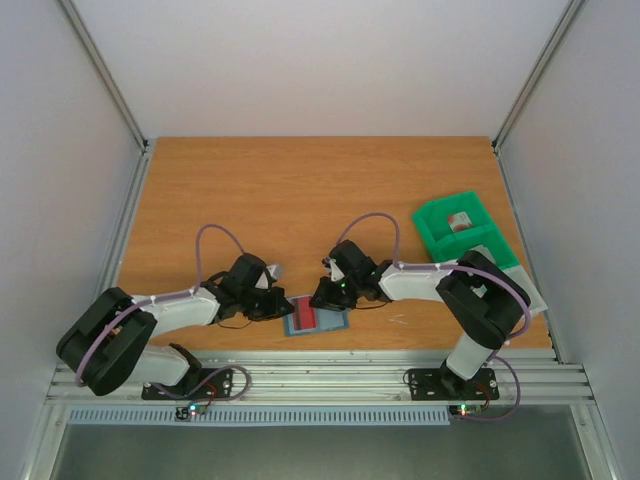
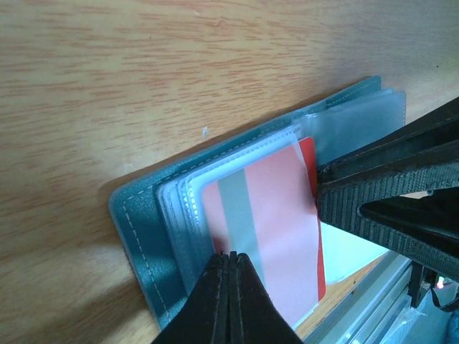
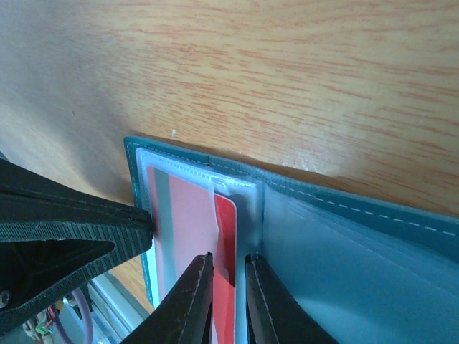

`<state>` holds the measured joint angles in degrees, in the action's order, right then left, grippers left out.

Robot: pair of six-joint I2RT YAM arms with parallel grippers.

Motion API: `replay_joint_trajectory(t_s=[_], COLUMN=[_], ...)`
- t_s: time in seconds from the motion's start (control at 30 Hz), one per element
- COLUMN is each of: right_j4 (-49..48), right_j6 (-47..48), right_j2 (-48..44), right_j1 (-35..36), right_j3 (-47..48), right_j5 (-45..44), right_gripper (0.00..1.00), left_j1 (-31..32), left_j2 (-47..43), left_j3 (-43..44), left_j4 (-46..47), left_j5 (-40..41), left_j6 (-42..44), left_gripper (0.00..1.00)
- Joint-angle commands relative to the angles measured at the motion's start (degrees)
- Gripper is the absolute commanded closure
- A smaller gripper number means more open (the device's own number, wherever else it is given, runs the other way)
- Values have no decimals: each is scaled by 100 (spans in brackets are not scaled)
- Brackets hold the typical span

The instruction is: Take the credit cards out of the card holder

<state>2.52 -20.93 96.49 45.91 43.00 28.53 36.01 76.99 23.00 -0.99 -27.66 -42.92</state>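
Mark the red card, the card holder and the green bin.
red card [image 2: 276,244]: left wrist view, face under clear sleeve.
card holder [image 2: 140,229]: left wrist view, stitched cover edge.
green bin [image 1: 430,235]: top external view, left wall.

The table [image 1: 300,190] is orange-brown wood with thin darker lines running through it. The card holder [image 2: 136,229] is blue-green, with a row of pale stitches along its edge. Its pockets [image 2: 358,122] are milky and see-through. The card [image 2: 280,244] is red with one grey stripe. The left gripper [image 2: 229,256] and right gripper [image 3: 228,259] are black with tiny ridges. The bin [image 1: 428,228], at 2 o'clock from the holder, is bright green.
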Motion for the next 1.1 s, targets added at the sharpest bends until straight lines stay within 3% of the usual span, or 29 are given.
replay_joint_trajectory(t_s=[0.0, 0.23, 0.43, 1.07], right_j4=[-318, -745, -1251, -2074], right_j6=[15, 55, -22, -242], right_j2=[119, 227, 155, -64], right_j1=[-12, -21, -129, -729], right_j3=[-123, -215, -488, -1132], right_j5=[178, 385, 602, 1109], right_gripper=[86, 87, 99, 99], left_j1=[-15, -15, -15, -15], left_j2=[-105, -122, -70, -57], left_j3=[-220, -272, -244, -59], left_j4=[13, 38, 38, -311], left_j5=[132, 204, 221, 539], left_j6=[-71, -133, -128, 18], left_gripper=[99, 100, 100, 99])
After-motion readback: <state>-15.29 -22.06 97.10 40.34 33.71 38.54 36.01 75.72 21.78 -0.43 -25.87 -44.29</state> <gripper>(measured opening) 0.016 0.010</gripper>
